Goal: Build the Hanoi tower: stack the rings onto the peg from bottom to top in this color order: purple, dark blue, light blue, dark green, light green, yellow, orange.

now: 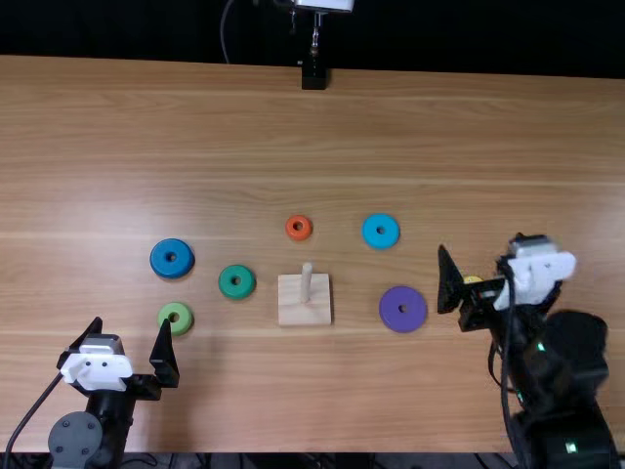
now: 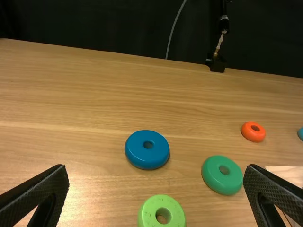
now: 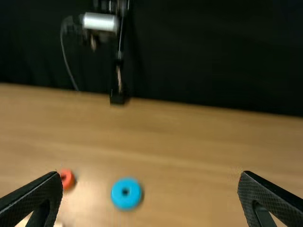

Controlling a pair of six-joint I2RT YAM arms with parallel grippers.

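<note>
My left gripper (image 1: pixel 133 342) is open at the lower left, near the light green ring (image 1: pixel 176 318); in its wrist view the left gripper (image 2: pixel 156 177) has nothing held. My right gripper (image 1: pixel 479 250) is open at the right, partly over the yellow ring (image 1: pixel 473 279); in its own wrist view the right gripper (image 3: pixel 150 175) holds nothing. The wooden base (image 1: pixel 305 309) with its bare peg (image 1: pixel 307 281) stands mid-table. Around it lie the purple ring (image 1: pixel 403 309), light blue ring (image 1: pixel 381 232), orange ring (image 1: pixel 299 228), dark green ring (image 1: pixel 236 282) and dark blue ring (image 1: pixel 172 258).
A black stand foot (image 1: pixel 313 76) with a cable nearby is at the far edge of the table (image 1: pixel 391 127). The right arm's dark body covers the table's near right part.
</note>
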